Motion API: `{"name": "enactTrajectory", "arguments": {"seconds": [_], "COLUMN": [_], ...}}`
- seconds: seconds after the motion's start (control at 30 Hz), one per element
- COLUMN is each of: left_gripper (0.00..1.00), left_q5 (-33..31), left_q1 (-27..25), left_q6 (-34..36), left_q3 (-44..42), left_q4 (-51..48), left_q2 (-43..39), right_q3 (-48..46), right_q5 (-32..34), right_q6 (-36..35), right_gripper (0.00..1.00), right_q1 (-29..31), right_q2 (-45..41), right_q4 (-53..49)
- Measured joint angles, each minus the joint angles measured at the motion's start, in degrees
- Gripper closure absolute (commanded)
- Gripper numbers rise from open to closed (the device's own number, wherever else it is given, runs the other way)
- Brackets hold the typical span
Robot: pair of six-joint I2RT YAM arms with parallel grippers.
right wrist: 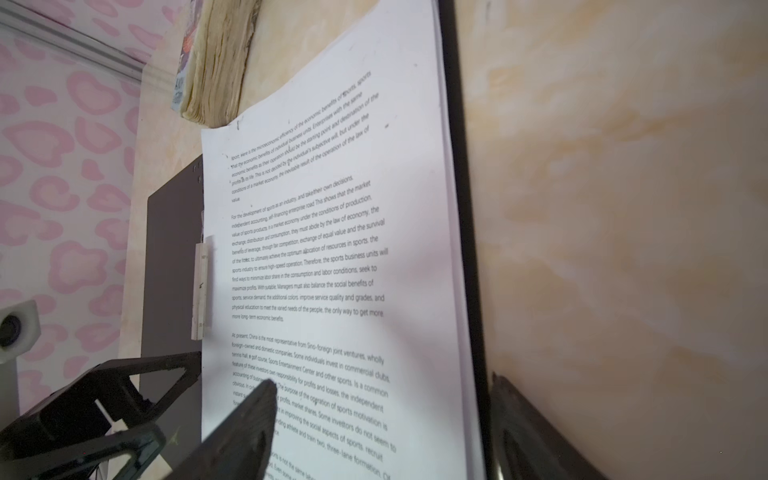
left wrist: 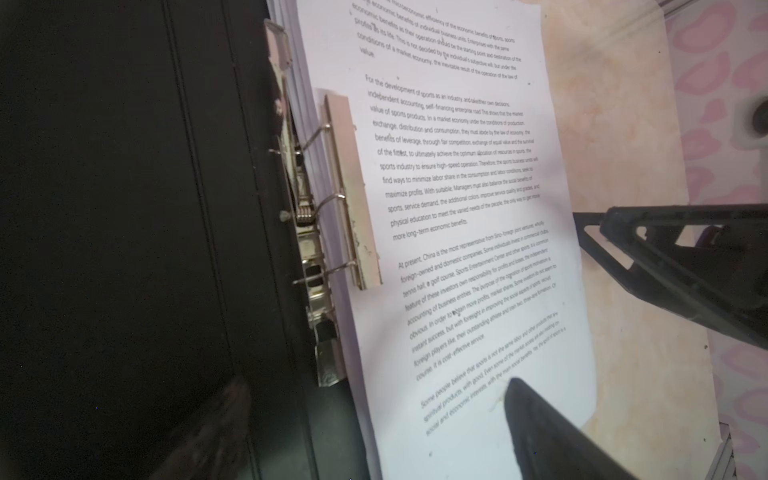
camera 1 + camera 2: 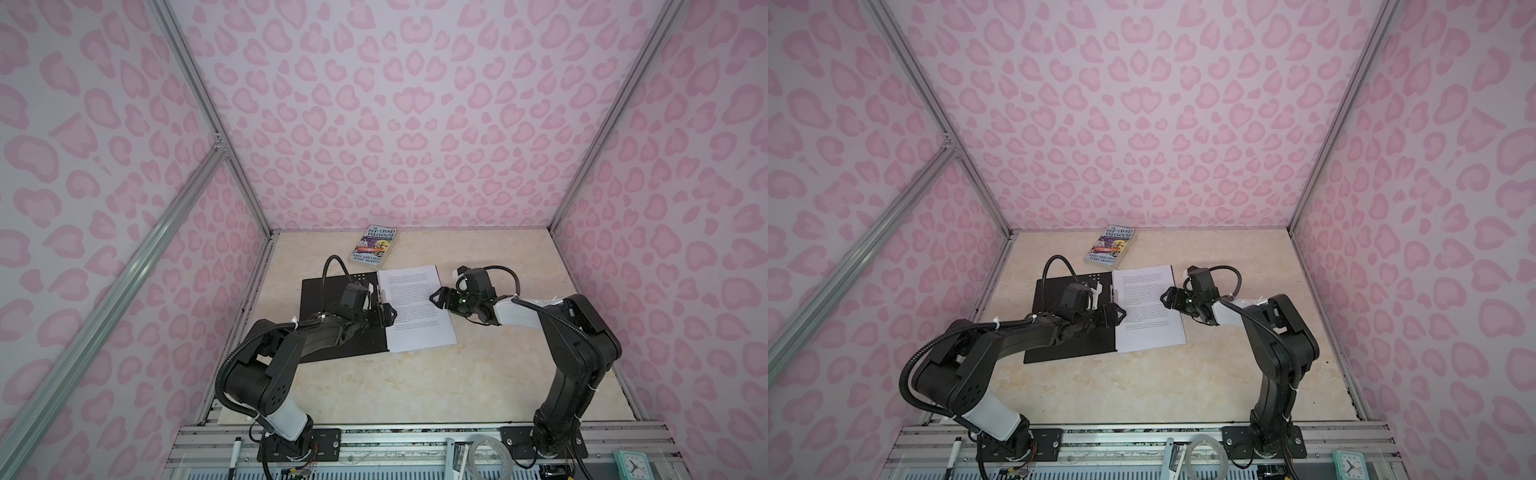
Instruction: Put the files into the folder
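Observation:
The folder (image 3: 320,295) (image 3: 1054,295) lies open on the table, black inside up (image 2: 124,208). The files (image 3: 415,307) (image 3: 1148,311), a stack of white printed sheets (image 2: 478,249) (image 1: 332,249), lie on its right half. The metal spine clip (image 2: 349,187) has its bar lying on their left margin. My left gripper (image 3: 388,313) (image 3: 1119,311) (image 2: 374,399) hovers open over the spine and the sheets' left edge. My right gripper (image 3: 435,298) (image 3: 1166,297) (image 1: 382,399) is open, straddling the stack's right edge and the folder's edge (image 1: 461,208). Neither holds anything.
A colourful paperback book (image 3: 376,246) (image 3: 1111,247) (image 1: 216,62) lies at the back, just beyond the folder. Pink patterned walls close in three sides. On the front rail sit a marker (image 3: 238,451), a tape roll (image 3: 486,455) and a small clock (image 3: 633,465).

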Motion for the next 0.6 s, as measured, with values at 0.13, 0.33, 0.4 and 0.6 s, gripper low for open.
{"name": "enactTrajectory", "arguments": {"seconds": [0.13, 0.33, 0.4, 0.6], "left_gripper": [0.03, 0.03, 0.03, 0.03], "left_q5": [-1.27, -3.69, -4.09, -4.44], "left_q1": [-3.74, -8.83, -10.58, -16.70], "left_q6": [-0.24, -1.22, -1.97, -5.20], "left_q3": [1.90, 3.52, 3.87, 2.51], "left_q4": [0.98, 2.10, 2.54, 5.46], "left_q2": [2.21, 4.37, 4.76, 4.28], "right_q3": [-4.11, -10.82, -13.33, -20.55], "right_q5": [0.17, 1.29, 1.53, 1.70], "right_q6": [0.55, 0.83, 1.16, 1.18], "right_gripper": [0.19, 0.19, 0.19, 0.19], "right_q1": [-2.38, -5.20, -6.36, -10.75], "right_q2": [-3.37, -9.03, -11.45, -19.71], "right_q4": [0.72, 1.95, 2.05, 0.15]}}
